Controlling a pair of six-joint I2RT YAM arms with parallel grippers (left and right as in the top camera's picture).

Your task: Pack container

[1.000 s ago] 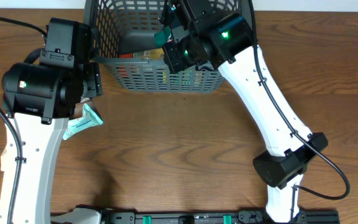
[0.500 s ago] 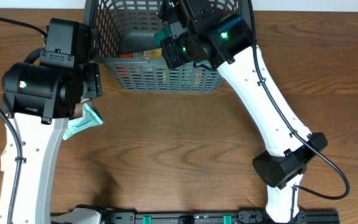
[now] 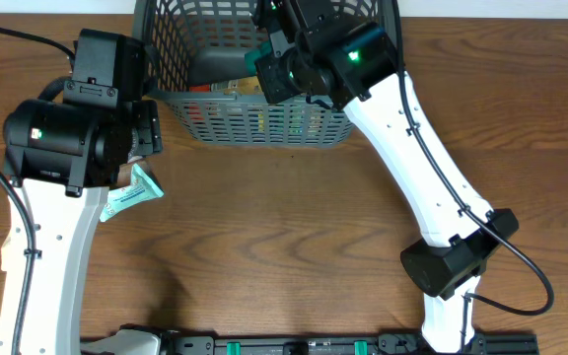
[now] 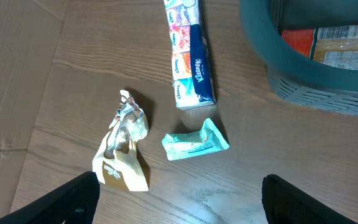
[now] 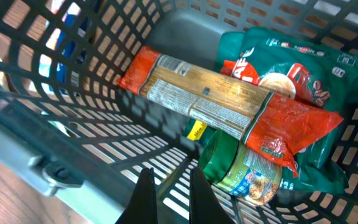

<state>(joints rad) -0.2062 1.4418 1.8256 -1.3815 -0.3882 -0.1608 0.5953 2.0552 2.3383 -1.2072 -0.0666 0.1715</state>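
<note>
The right gripper (image 5: 170,180) hangs inside the container (image 5: 36,155). Its fingers stand close together with a narrow gap and nothing between them. Just beyond the fingertips lies a round tub with a green lid. On top of it rests a long red-orange packet (image 5: 210,99) with a golden middle panel of fine print too small to read. Behind that lies a green bag (image 5: 291,62) showing coffee beans and white letters that read "AFE", partly hidden. The dark grey lattice basket stands at the far edge of the wooden table (image 3: 284,227).

The left gripper (image 4: 180,180) hovers over the table beside the basket, fingers spread wide and holding nothing. Below it lies a mint-green packet (image 4: 196,142), its print unreadable. A crumpled gold wrapper (image 4: 123,152) lies near that packet. A tissue pack (image 4: 191,62) marked "Kleenex" on its blue side sits just past the mint-green packet.
</note>
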